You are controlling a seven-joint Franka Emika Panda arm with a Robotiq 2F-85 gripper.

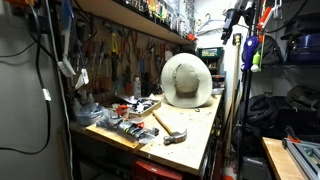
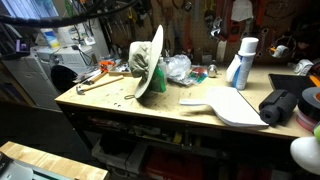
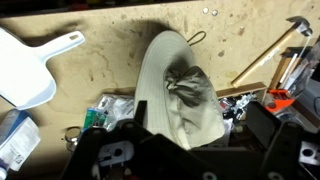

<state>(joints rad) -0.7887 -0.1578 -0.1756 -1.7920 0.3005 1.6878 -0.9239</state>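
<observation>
A beige wide-brimmed hat (image 1: pixel 186 80) stands on its brim edge on the wooden workbench (image 1: pixel 197 140), with its crown towards the hammer. In an exterior view the hat (image 2: pixel 148 62) shows edge-on near the bench's middle. In the wrist view my gripper (image 3: pixel 190 150) hangs above the hat (image 3: pixel 165 80), its dark fingers (image 3: pixel 105 155) spread wide on either side of the crown's lower part. The gripper is open and holds nothing. Whether it touches the hat cannot be told. The arm shows in both exterior views.
A wooden-handled hammer (image 2: pixel 98 82) lies beside the hat, as seen in the wrist view (image 3: pixel 265 55). A white dustpan (image 2: pixel 232 106), a spray bottle (image 2: pixel 243 62) and a black roll (image 2: pixel 278 105) sit along the bench. Tools and clutter (image 1: pixel 125 110) crowd the wall side.
</observation>
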